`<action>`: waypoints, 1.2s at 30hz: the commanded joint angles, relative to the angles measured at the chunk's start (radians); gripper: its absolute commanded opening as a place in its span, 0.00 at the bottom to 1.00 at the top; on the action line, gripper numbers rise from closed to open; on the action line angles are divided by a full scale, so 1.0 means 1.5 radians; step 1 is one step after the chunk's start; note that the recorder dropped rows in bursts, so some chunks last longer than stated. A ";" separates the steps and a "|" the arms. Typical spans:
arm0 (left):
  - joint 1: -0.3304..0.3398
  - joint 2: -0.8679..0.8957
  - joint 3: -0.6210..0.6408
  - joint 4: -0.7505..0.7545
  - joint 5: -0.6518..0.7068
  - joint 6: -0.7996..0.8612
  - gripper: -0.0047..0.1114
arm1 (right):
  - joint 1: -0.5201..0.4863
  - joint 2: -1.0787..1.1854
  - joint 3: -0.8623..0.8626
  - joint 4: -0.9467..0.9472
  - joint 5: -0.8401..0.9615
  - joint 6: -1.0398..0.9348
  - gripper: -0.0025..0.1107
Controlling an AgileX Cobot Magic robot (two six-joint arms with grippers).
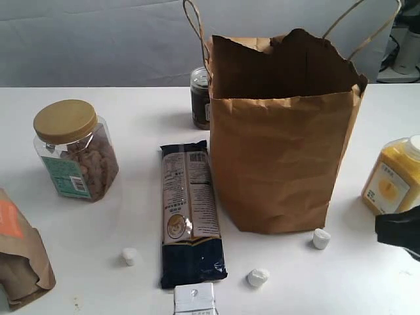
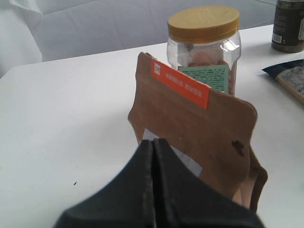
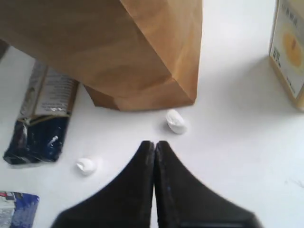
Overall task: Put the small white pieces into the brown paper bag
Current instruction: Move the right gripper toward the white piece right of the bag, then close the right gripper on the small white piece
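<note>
The tall brown paper bag [image 1: 282, 131] stands upright mid-table, its top open and twine handles raised. Three small white pieces lie on the table: one [image 1: 321, 238] at the bag's front right corner, one [image 1: 258, 277] in front of the bag, one [image 1: 130, 256] left of the dark packet. The right wrist view shows the bag [image 3: 118, 47] and two pieces [image 3: 176, 122], [image 3: 86, 166]. My right gripper [image 3: 154, 144] is shut and empty, hovering short of the nearer piece; its black body [image 1: 400, 230] shows at the right edge. My left gripper [image 2: 153, 141] is shut and empty, close in front of the pouch.
A short brown pouch with an orange label [image 2: 190, 123] sits at the front left, a nut jar with a tan lid [image 1: 72, 151] behind it. A dark blue packet [image 1: 189, 210] lies left of the bag, a white box [image 1: 195, 299] at the front, a dark jar [image 1: 199, 97] behind, a yellow bottle [image 1: 394, 176] right.
</note>
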 commanded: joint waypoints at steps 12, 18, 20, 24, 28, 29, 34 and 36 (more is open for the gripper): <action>-0.005 -0.002 0.002 -0.006 -0.004 -0.001 0.04 | 0.002 0.407 -0.114 0.106 0.017 -0.127 0.46; -0.005 -0.002 0.002 -0.006 -0.004 -0.001 0.04 | 0.002 0.483 -0.156 0.106 0.008 -0.129 0.46; -0.005 -0.002 0.002 -0.006 -0.004 -0.001 0.04 | 0.002 0.500 -0.170 0.106 0.008 -0.129 0.46; -0.005 -0.002 0.002 -0.006 -0.004 -0.001 0.04 | 0.002 0.525 -0.184 0.108 0.008 -0.129 0.46; -0.005 -0.002 0.002 -0.006 -0.004 -0.001 0.04 | 0.002 0.543 -0.184 0.111 -0.020 -0.130 0.46; -0.005 -0.002 0.002 -0.006 -0.004 -0.001 0.04 | 0.002 0.547 -0.184 0.111 -0.021 -0.132 0.45; -0.005 -0.002 0.002 -0.006 -0.004 -0.001 0.04 | 0.002 0.559 -0.184 0.111 -0.029 -0.159 0.37; -0.005 -0.002 0.002 -0.006 -0.004 -0.001 0.04 | 0.002 0.561 -0.184 0.113 -0.029 -0.160 0.30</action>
